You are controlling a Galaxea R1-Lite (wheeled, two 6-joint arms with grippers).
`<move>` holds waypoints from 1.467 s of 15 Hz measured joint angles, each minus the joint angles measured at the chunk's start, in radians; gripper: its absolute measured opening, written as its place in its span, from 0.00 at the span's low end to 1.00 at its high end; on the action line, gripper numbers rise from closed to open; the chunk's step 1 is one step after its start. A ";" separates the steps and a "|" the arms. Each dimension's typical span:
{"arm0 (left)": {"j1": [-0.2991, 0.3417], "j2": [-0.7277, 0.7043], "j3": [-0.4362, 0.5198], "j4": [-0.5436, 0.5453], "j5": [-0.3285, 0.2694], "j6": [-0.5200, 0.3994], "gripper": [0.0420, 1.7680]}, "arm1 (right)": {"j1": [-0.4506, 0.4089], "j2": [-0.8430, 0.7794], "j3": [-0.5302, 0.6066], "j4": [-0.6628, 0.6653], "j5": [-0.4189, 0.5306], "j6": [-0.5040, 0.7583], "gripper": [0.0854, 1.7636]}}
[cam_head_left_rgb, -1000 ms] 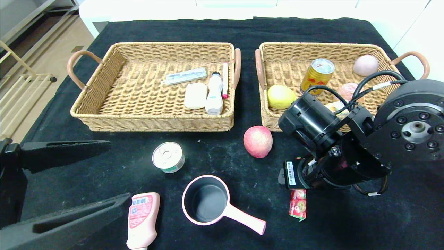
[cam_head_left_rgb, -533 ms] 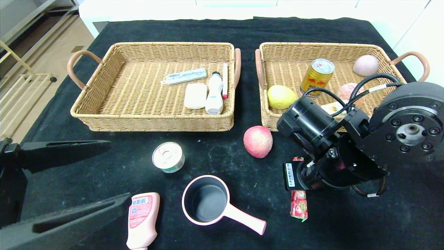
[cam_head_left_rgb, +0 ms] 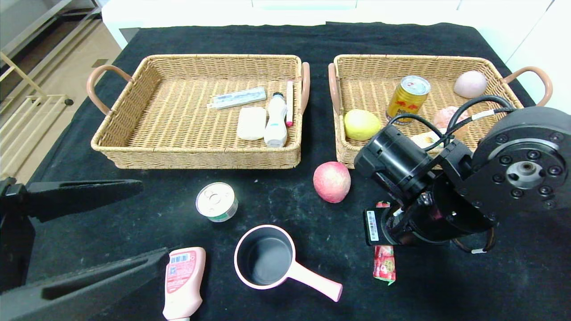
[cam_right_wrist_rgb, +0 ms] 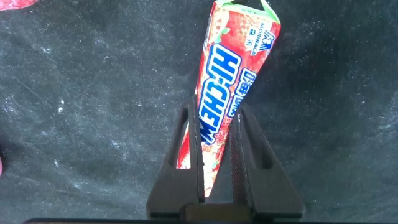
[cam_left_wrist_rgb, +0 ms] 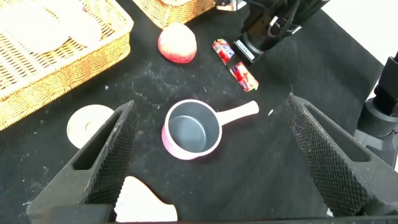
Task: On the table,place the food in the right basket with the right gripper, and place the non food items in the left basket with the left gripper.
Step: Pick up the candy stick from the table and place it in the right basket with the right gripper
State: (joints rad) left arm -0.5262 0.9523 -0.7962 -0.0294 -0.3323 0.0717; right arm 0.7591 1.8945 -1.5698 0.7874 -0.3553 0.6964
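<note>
My right gripper [cam_right_wrist_rgb: 216,115] is shut on a red Hi-Chew candy stick [cam_right_wrist_rgb: 233,56], its fingers pinching the pack's near part just above the black cloth. In the head view the candy stick [cam_head_left_rgb: 384,264] pokes out below my right wrist [cam_head_left_rgb: 415,214], in front of the right basket [cam_head_left_rgb: 401,58]. A pink apple [cam_head_left_rgb: 331,181] lies by that basket's front left corner. My left gripper [cam_left_wrist_rgb: 210,106] is open and empty at the near left, to the left of the pink saucepan [cam_left_wrist_rgb: 191,130]. A tin can [cam_head_left_rgb: 216,201], the saucepan [cam_head_left_rgb: 267,261] and a pink bottle [cam_head_left_rgb: 184,281] lie in front of the left basket [cam_head_left_rgb: 196,157].
The left basket holds a white bar, a white bottle, a pen and a flat tube. The right basket holds a gold drink can [cam_head_left_rgb: 407,99], a yellow lemon [cam_head_left_rgb: 360,124], a pale egg-like item [cam_head_left_rgb: 469,84] and other food partly hidden by my right arm.
My right gripper has closed on the candy stick; the stick's far end now shows past the wrist. The left arm has not moved.
</note>
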 joint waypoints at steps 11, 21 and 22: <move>0.000 0.000 -0.003 0.000 0.001 0.002 0.97 | 0.023 -0.060 -0.013 0.039 -0.005 -0.024 0.16; 0.000 0.002 -0.001 0.000 0.001 0.002 0.97 | -0.076 -0.128 -0.256 0.026 -0.076 -0.174 0.16; 0.000 0.002 -0.001 0.000 0.001 0.002 0.97 | -0.093 -0.119 -0.288 0.018 -0.095 -0.186 0.16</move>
State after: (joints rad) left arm -0.5262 0.9543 -0.7977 -0.0294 -0.3309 0.0740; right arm 0.6657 1.7751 -1.8574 0.8057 -0.4506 0.5102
